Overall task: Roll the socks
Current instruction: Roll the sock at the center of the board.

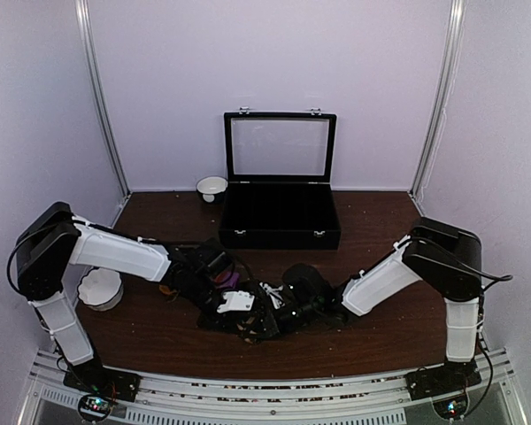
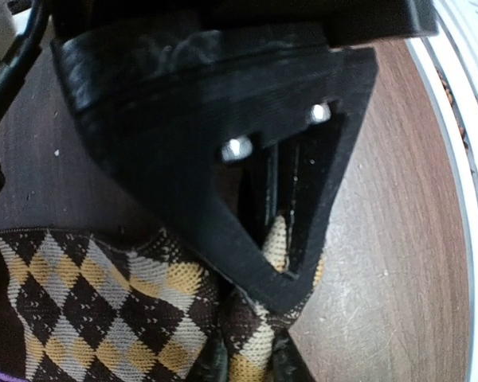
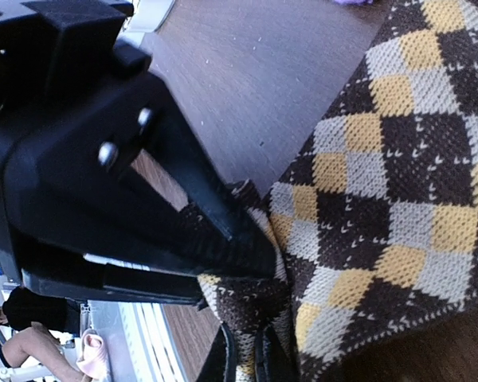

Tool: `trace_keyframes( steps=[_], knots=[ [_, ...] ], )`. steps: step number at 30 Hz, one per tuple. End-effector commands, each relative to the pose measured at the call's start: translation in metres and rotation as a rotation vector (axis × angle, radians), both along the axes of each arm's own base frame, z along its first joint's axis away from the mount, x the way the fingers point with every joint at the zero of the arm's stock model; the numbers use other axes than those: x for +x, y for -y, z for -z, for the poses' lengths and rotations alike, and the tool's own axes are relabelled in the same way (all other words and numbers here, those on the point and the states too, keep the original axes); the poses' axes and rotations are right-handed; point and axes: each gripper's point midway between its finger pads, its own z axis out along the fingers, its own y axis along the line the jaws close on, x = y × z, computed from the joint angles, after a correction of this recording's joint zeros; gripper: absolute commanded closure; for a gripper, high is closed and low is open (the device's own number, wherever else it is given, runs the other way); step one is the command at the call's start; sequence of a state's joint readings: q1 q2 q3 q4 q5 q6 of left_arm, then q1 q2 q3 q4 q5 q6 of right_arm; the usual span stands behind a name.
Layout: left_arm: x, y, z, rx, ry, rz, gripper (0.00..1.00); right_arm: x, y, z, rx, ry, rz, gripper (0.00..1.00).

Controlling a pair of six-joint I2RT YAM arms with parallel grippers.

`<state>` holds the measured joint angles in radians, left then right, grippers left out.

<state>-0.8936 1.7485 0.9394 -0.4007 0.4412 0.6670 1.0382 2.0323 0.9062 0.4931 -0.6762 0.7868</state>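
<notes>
The dark brown argyle sock lies on the wooden table, bunched between both grippers. My left gripper is shut on a fold of it, and tan knit shows between its fingers. My right gripper is shut on the sock's edge from the opposite side. In the top view the left gripper and right gripper meet tip to tip over the sock, which they mostly hide. A purple-magenta scrap of the other sock peeks out behind the left gripper.
An open black case with a glass lid stands at the back centre. A small white bowl sits to its left. A larger white bowl sits by the left arm. The metal rail runs along the near edge.
</notes>
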Motion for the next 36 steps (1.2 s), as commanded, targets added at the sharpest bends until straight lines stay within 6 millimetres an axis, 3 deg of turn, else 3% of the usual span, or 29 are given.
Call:
trace_keyframes(
  steps=[1,6,11,16,17,18,19,24,27,31,34,36],
  knots=[
    [0.003,0.003,0.011,0.053,-0.002,-0.013,0.89,-0.026,0.058,0.085,-0.307,-0.152,0.071,0.93],
    [0.006,0.004,0.015,0.074,-0.056,-0.041,1.00,-0.021,0.061,0.079,-0.270,-0.138,0.124,0.83],
    [0.015,0.005,0.033,0.158,-0.172,-0.110,1.00,-0.009,0.062,0.061,-0.166,-0.092,0.217,0.69],
    [0.023,0.006,0.029,0.139,-0.253,-0.156,1.00,0.001,0.071,0.038,-0.061,-0.005,0.297,0.58],
    [0.024,0.006,0.029,0.136,-0.272,-0.162,1.00,0.004,0.074,0.034,-0.049,0.019,0.312,0.26],
    [0.024,0.006,0.028,0.136,-0.291,-0.167,0.99,0.006,0.078,0.032,-0.046,0.044,0.325,0.03],
    [0.023,0.006,0.030,0.142,-0.308,-0.168,0.99,0.008,0.081,0.030,-0.049,0.066,0.334,0.00],
    [0.027,0.005,0.040,0.187,-0.381,-0.187,0.98,0.014,0.098,0.023,-0.070,0.152,0.372,0.00],
    [0.032,0.005,0.042,0.192,-0.422,-0.209,0.98,0.019,0.121,0.015,-0.059,0.225,0.454,0.00],
    [0.035,0.005,0.041,0.188,-0.475,-0.236,0.98,0.027,0.160,-0.025,-0.022,0.426,0.584,0.00],
    [0.034,0.005,0.041,0.192,-0.530,-0.251,0.98,0.034,0.169,-0.054,-0.099,0.560,0.625,0.00],
    [0.033,0.005,0.042,0.196,-0.549,-0.251,0.98,0.053,0.192,-0.063,-0.168,0.563,0.797,0.00]
  ],
)
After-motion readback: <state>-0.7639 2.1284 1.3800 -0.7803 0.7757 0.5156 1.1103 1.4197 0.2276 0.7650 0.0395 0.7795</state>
